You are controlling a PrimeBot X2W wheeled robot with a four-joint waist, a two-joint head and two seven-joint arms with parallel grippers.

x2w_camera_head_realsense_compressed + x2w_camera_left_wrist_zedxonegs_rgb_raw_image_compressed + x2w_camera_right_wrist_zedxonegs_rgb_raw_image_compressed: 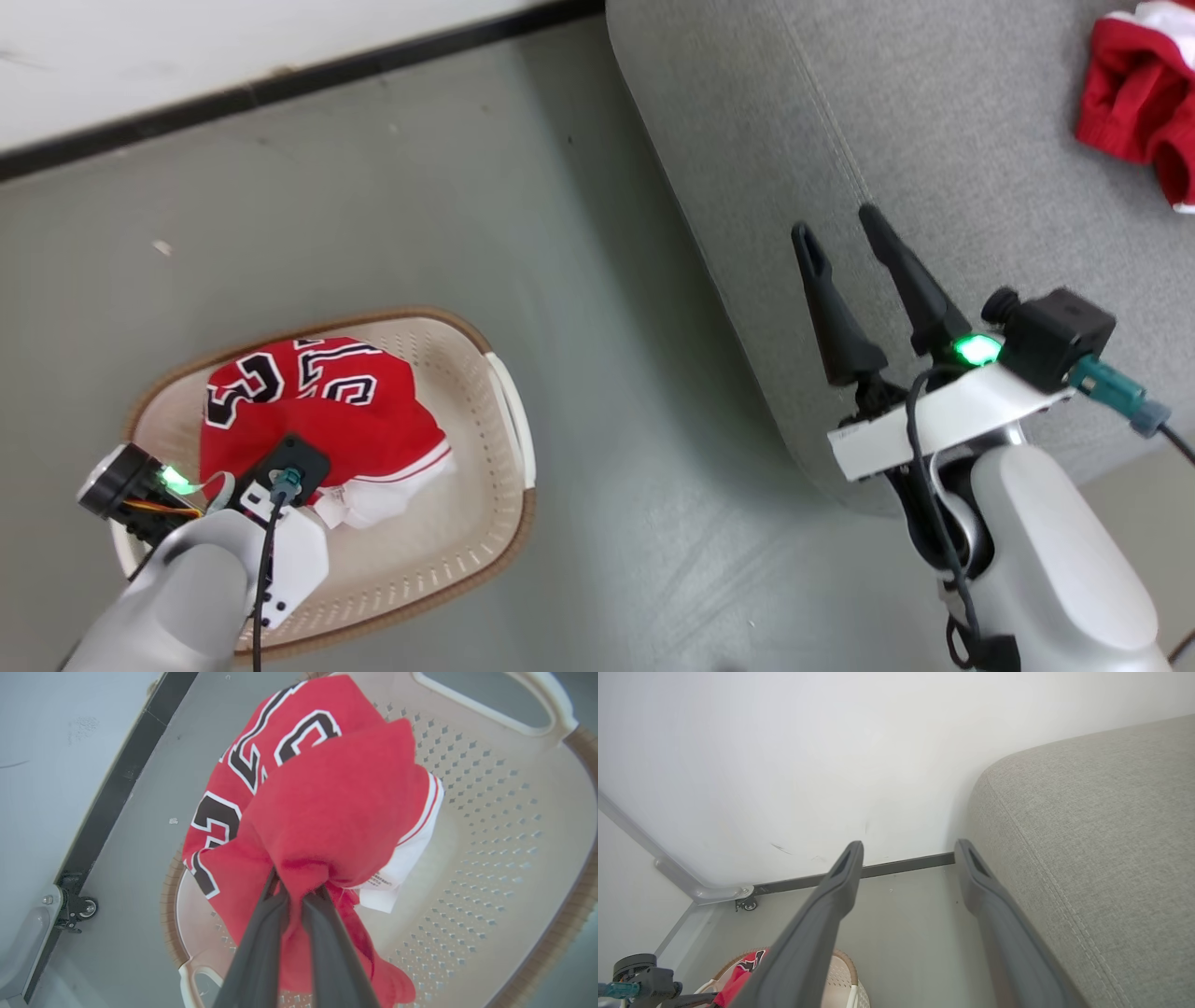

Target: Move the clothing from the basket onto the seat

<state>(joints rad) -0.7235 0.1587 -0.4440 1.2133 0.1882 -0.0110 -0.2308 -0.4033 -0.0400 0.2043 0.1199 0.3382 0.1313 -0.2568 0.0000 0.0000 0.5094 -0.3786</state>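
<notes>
Over basket (467, 504), left gripper (296, 891) clamped on jersey (327, 802); right gripper (836, 226) apart beside sofa (934, 140); shorts (1134, 93) on sofa.

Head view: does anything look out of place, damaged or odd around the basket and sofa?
Nothing stands out. The jersey is bunched in the shut left end effector over the basket, and the shorts lie crumpled on the sofa. No spill or damage shows.

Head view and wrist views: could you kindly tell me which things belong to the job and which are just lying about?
Job: jersey, basket, sofa, shorts, left gripper, right gripper.
Lying about: floor scrap, caster wheel, black skirting.
</notes>
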